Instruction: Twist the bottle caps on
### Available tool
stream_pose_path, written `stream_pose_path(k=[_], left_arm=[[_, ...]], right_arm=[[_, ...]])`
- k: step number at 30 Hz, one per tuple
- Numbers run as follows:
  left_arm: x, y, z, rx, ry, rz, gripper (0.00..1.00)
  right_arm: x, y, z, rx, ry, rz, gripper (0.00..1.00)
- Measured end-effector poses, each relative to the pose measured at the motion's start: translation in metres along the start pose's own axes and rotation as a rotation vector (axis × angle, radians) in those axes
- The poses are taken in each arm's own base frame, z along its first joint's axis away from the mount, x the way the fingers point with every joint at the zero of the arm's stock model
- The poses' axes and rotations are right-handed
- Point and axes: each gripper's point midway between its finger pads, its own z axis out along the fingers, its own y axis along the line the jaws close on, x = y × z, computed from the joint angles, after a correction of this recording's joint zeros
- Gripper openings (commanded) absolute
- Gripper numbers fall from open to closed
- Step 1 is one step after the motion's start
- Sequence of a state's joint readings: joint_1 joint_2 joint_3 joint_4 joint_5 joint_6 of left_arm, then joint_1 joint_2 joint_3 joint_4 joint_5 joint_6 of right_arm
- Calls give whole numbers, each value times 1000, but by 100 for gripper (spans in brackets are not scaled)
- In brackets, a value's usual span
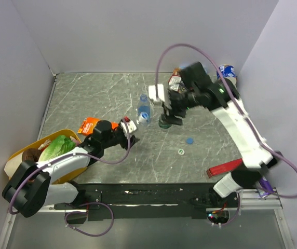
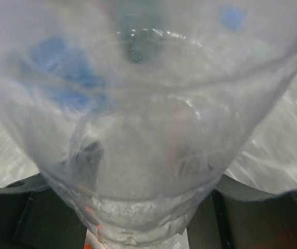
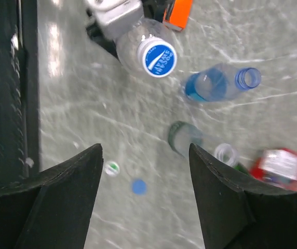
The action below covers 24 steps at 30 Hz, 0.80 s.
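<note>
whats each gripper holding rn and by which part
The left gripper holds the clear capped bottle by its body, fingers on either side, well below the cap. The right gripper is open over the dark green bottle and holds nothing.

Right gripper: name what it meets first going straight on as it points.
Most likely the clear capped bottle in the left gripper; missing that, the table near the left gripper. Depth is unclear.

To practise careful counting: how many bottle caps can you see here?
3: plain blue cap and green-rimmed cap loose on the table; blue-and-white cap on the gripped clear bottle. Others could be hidden.
</note>
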<state>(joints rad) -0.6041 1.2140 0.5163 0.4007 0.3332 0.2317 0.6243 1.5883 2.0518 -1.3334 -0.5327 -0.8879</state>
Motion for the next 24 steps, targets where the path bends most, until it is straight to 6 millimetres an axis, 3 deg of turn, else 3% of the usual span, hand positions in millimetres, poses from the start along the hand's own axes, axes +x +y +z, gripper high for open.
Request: stream_pose_path(k=[4,10,16,24], left_arm=[[15,-31,-4,197,42,100,1],[17,-44,1,339,74,193,1],[8,-46,2,382,53,242,1],[10,-48,0,402,57,266,1]], right_arm=[[-2,30,-19,10,-25,-297,72],[-7,46,-3,-55,-48,-628,71],[-2,54,20,-136,-48,-797,66],[-5,62,29,-189,-69,-893,57]])
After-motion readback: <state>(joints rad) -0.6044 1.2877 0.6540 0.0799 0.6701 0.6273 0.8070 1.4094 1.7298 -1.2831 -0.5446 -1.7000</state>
